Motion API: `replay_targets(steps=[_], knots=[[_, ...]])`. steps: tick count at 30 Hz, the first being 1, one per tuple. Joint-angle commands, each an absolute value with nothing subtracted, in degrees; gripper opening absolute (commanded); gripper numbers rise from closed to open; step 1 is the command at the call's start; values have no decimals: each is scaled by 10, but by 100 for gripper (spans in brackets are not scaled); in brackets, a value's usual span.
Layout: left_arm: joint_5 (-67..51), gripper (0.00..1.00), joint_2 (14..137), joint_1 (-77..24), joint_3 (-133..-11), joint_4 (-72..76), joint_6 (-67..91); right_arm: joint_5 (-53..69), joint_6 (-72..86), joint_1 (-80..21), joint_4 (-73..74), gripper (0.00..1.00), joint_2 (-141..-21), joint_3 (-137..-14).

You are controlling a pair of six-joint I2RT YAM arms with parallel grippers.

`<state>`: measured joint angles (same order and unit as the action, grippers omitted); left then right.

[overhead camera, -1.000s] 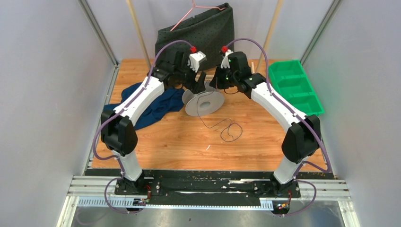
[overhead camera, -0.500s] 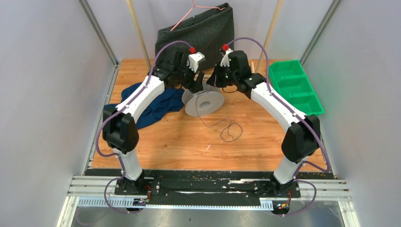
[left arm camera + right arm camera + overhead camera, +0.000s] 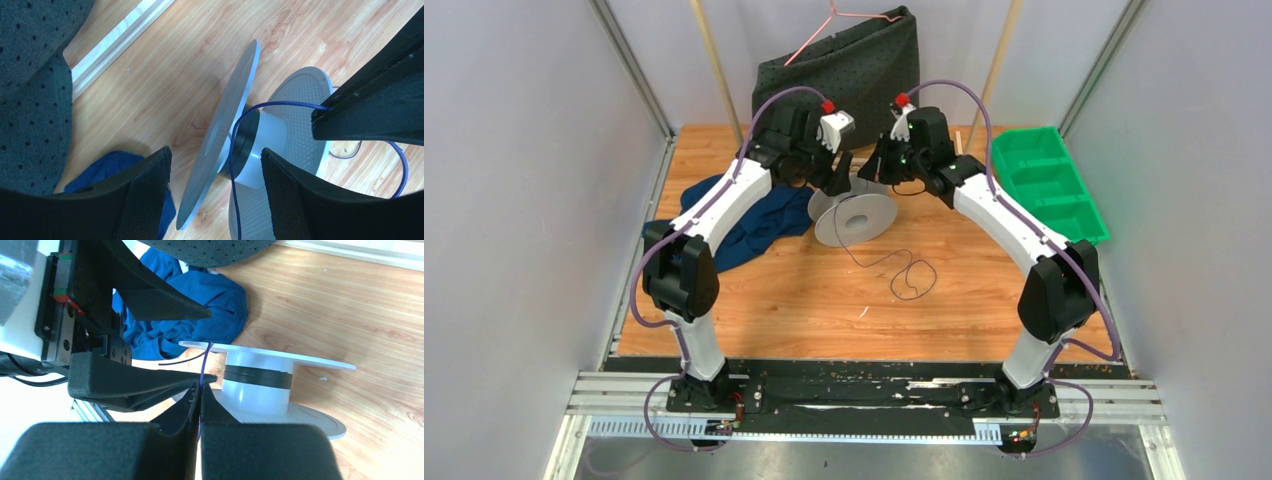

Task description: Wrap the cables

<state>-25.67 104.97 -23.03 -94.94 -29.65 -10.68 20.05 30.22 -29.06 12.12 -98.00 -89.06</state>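
The grey-white spool (image 3: 856, 215) rests tilted on the wooden table, with a dark band of tape around its hub (image 3: 257, 376). The thin dark cable (image 3: 912, 275) lies in loose loops in front of it. One strand (image 3: 235, 165) runs up from the loops to my right gripper (image 3: 200, 390), which is shut on the cable just above the spool. My left gripper (image 3: 216, 185) stands open with the spool's upper flange (image 3: 220, 140) and the strand between its fingers; neither pad touches them. In the top view both grippers, left (image 3: 839, 180) and right (image 3: 879, 170), meet over the spool's far edge.
A crumpled blue cloth (image 3: 759, 220) lies left of the spool under my left arm. A green divided bin (image 3: 1049, 185) stands at the right edge. A dark dotted bag (image 3: 844, 70) with a pink hanger (image 3: 824, 30) leans at the back wall.
My left gripper has shifted slightly left and down over the spool's rim, its jaws narrowing a little. The right gripper has edged left with the cable in it. Spool and loops are unmoved.
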Motion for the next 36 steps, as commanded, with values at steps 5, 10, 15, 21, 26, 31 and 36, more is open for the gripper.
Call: replay_targets(steps=[5, 10, 15, 21, 26, 31, 36], knots=[[-270, 70, 1060, -220, -962, -288, -103, 176, 355, -281, 172, 1, -974, -888], [-277, 70, 1058, -219, -964, -288, -102, 162, 367, -282, 195, 1, -970, -891], [-281, 71, 1056, -219, -963, -288, -102, 153, 378, -281, 195, 1, -964, -883], [-288, 70, 1061, -219, -959, -290, -103, 153, 420, -275, 165, 1, -964, -868], [-289, 68, 1064, -219, -958, -290, -104, 164, 437, -270, 163, 1, -973, -873], [-300, 67, 1071, -219, -962, -290, -106, 175, 452, -267, 154, 1, -978, -868], [-304, 67, 1076, -219, -962, -291, -107, 197, 481, -260, 127, 1, -980, -858]])
